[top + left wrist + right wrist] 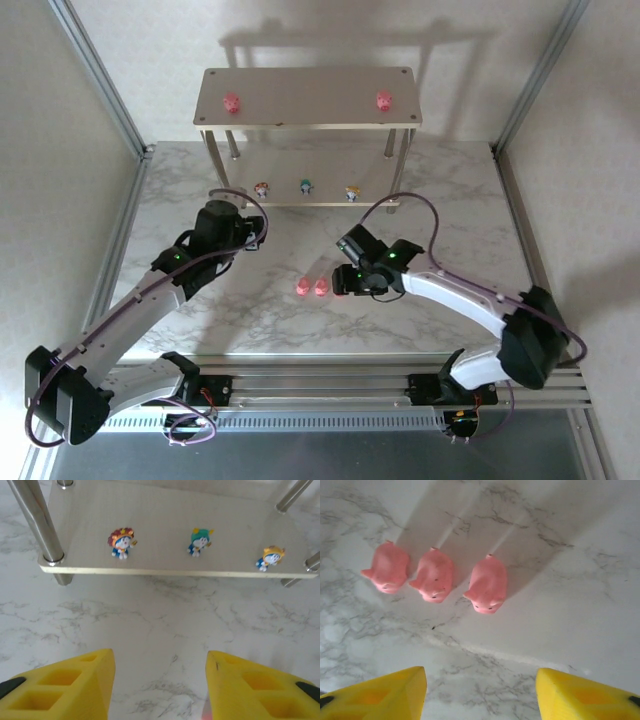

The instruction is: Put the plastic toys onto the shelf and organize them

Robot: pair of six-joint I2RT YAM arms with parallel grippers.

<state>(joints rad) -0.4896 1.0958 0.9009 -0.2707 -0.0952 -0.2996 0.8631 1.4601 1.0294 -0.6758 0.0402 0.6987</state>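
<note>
Lying ahead of right jaws | three pink pigs (435, 575) | row, untouched

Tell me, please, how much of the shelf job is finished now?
Done: two pink pigs stand on the top board of the shelf, three figurines on its lower board. In hand: nothing; the right gripper hangs open near three more pigs on the table. To do: shelve those three.

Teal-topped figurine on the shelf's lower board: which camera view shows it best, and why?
The left wrist view: the teal-topped figurine stands large and sharp, its face readable. The top external view shows it as a tiny speck.
</note>
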